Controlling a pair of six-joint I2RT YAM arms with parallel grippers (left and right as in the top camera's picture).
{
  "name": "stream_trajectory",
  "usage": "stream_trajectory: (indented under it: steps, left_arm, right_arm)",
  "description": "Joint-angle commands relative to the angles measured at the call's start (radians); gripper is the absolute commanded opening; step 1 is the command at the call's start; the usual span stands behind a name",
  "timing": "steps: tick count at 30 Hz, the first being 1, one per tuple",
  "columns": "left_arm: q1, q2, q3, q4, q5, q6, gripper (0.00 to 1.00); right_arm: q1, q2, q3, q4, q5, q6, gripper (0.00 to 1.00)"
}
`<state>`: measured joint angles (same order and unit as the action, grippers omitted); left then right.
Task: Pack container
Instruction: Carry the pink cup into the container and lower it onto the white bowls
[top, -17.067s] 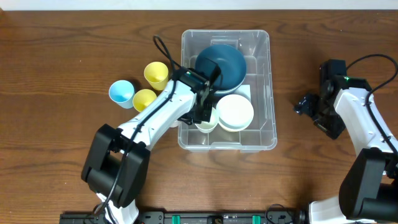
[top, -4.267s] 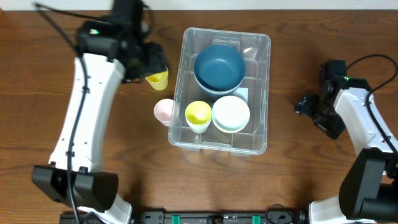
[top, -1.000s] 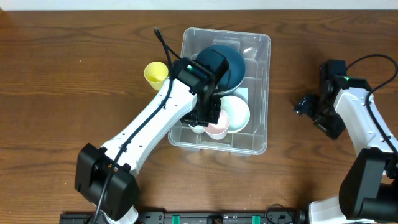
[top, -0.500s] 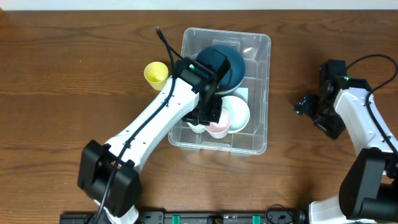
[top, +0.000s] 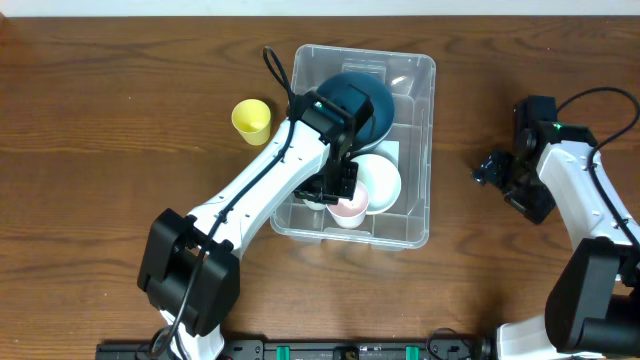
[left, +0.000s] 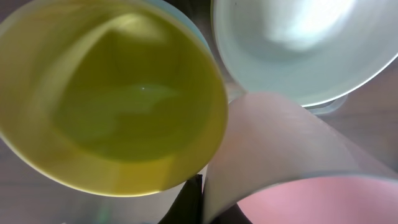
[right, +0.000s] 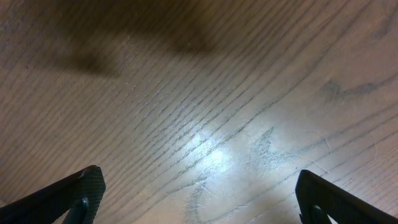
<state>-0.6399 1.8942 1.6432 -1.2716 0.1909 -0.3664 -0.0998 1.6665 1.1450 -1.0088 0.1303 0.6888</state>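
The clear plastic container (top: 418, 215) stands mid-table. Inside it are a dark blue bowl (top: 378, 108), a white bowl (top: 385, 180) and a yellow cup (left: 118, 99) mostly hidden under my left arm in the overhead view. My left gripper (top: 340, 192) is inside the container, shut on the rim of a pink cup (top: 349, 210), which also shows in the left wrist view (left: 298, 162) beside the yellow cup and the white bowl (left: 305, 43). My right gripper (top: 497, 172) is open and empty over bare wood, to the right of the container; its fingers show in the right wrist view (right: 199, 199).
A second yellow cup (top: 251, 120) stands on the wooden table (top: 100, 180), left of the container. A black cable (top: 275, 68) loops off my left arm near the container's far left corner.
My left gripper with the pink cup has moved a little higher and nearer the container's front wall, beside the white bowl. The right arm has not moved.
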Motion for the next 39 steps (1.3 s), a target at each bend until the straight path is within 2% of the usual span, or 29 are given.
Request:
stream_trajectory:
  steps: [1,9,16,39]
  left_arm:
    - [0.001,0.009,-0.003,0.02,-0.021,-0.005,0.06]
    - [0.001,0.022,-0.003,0.109,-0.024,-0.005,0.07]
    - [0.001,0.079,-0.003,0.126,-0.024,0.007,0.06]
    - [0.002,0.074,0.003,0.307,-0.028,0.032,0.06]
  right_arm:
    - [0.002,0.002,0.002,0.0,0.008,0.013,0.99]
    - [0.002,0.002,0.002,0.0,0.008,0.013,0.99]
    - [0.002,0.002,0.002,0.0,0.008,0.013,0.99]
    - [0.002,0.002,0.002,0.003,0.008,0.013,0.99]
